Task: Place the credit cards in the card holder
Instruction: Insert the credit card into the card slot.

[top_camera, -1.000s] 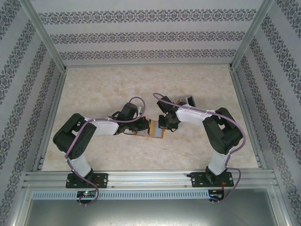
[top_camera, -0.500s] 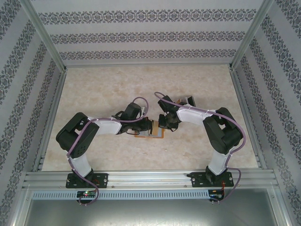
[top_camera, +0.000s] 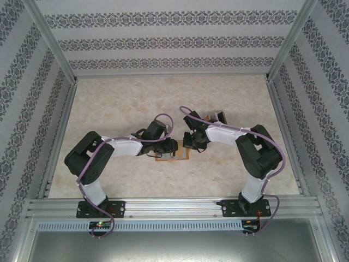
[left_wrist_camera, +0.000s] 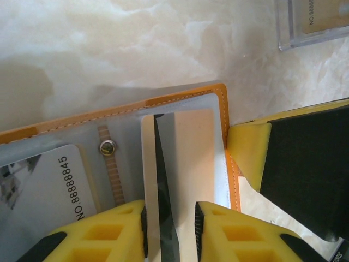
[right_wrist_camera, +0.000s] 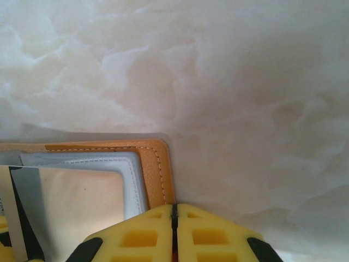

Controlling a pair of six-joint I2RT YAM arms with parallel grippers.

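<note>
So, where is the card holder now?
In the top view the card holder lies open near the middle of the table, between the left gripper and the right gripper, whose shut tips touch its right edge.

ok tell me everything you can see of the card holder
The card holder lies open on the marble-look table: orange-tan leather look, pale stitching, grey inner pockets, a small snap. A numbered card sits in one pocket. A second card lies over the next, between the parted fingers of the left gripper. The shut right gripper touches its corner.
</note>
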